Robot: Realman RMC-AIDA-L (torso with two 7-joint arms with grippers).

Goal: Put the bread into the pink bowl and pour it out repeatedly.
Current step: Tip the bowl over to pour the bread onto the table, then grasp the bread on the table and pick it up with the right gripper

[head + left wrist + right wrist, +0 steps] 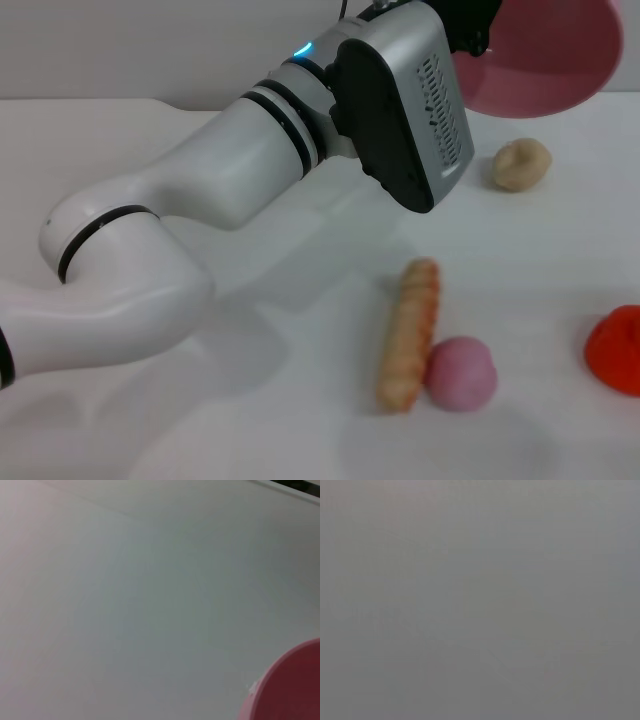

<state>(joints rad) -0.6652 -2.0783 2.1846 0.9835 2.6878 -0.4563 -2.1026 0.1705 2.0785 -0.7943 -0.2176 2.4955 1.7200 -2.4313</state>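
Bread (pixel 409 334) lies on the table (pixel 250 400), near centre, touching the pink dome (pixel 462 373). Probably light, stiff, smooth plastic; grasp mid-length across the ridges. Left gripper (pixel 478 35) holds the pink bowl (pixel 545 55) aloft, far right; fingers nearly closed. Right gripper unseen.

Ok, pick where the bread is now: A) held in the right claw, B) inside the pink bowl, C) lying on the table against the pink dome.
C: the bread lies flat on the table touching the pink dome, while the pink bowl is held up, apart from it.
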